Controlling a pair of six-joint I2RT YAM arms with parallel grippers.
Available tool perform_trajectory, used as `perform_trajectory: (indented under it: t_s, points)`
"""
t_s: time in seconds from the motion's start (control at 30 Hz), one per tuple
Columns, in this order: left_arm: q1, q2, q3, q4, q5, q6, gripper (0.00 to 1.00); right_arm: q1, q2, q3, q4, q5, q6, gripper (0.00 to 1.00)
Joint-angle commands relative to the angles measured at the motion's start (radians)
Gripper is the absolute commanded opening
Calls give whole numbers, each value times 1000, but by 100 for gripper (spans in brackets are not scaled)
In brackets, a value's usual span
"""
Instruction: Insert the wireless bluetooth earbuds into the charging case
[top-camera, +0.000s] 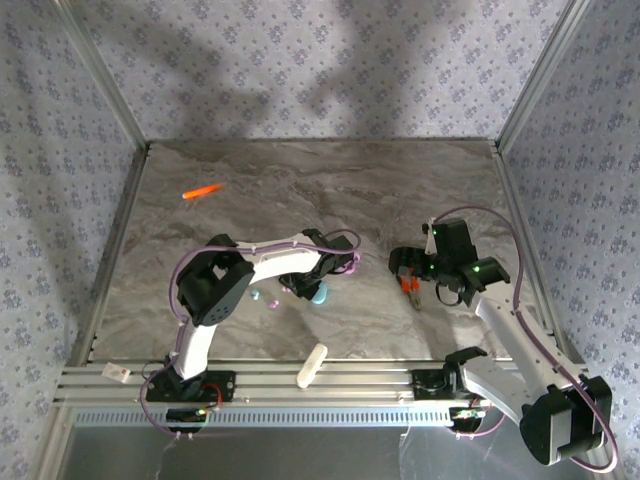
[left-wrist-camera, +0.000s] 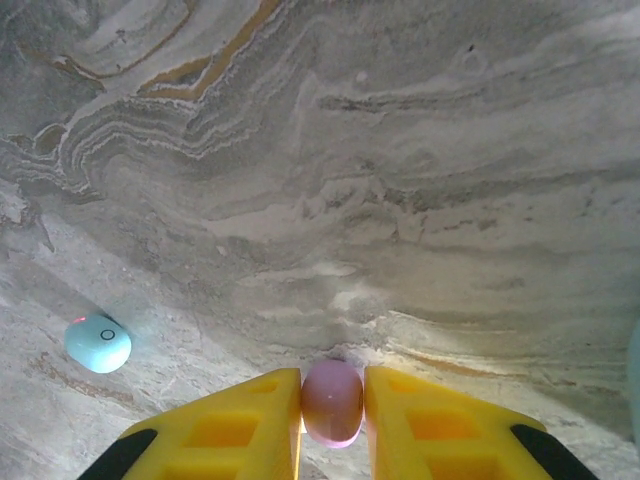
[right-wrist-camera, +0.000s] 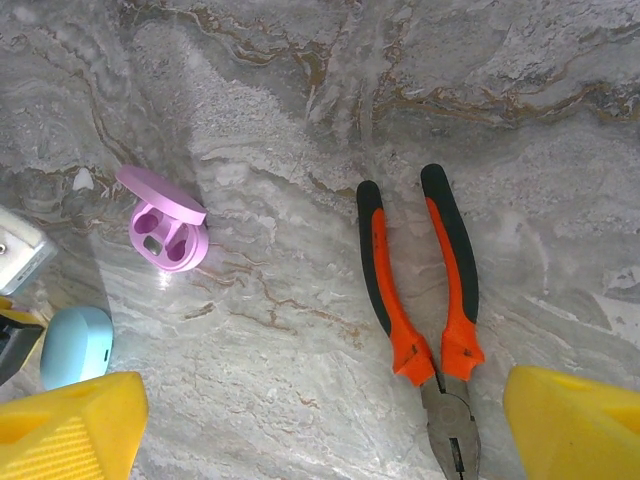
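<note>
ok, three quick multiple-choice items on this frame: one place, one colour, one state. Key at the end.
1. Where are the pliers?
A) propped against the back wall
B) flat on the table, in front of the right gripper
C) hanging off the near edge

2. What colour is the earbud in the left gripper?
A) teal
B) white
C) pink

3. How is the pink case?
A) shut
B) open, both sockets empty
C) open, one bud seated

Key:
1 B, the right wrist view shows them lying between that gripper's wide-open fingers.
2 C, the yellow fingers pinch a pink bead.
3 B, the lid is up over two bare sockets.
</note>
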Motion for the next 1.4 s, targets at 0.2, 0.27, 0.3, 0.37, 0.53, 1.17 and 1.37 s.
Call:
perform_trajectory:
  t_s: [0.2, 0.27, 0.3, 0.37, 0.53, 1.17, 1.37]
  points:
    - [-6, 28, 20, -30, -28, 10, 22, -11, -21, -11, -32, -16, 4, 93]
    - [-6, 35, 20, -33, -30, 9, 22, -13, -20, -10, -32, -19, 3, 93]
    - [-5, 36, 20, -35, -33, 8, 22, -12, -19, -11, -32, -21, 2, 93]
    - [-6, 38, 17, -35, -34, 8, 22, -14, -19, -12, -32, -22, 2, 93]
    - [-4, 28, 6, -22, -18, 6, 22, -15, -21, -12, -34, -25, 1, 93]
    - [181, -252, -132, 185, 349, 14, 20, -17, -20, -14, -40, -53, 4, 92]
    - [330, -371, -207, 353, 743, 18, 20, -4, 14, -21, -27, -97, 2, 92]
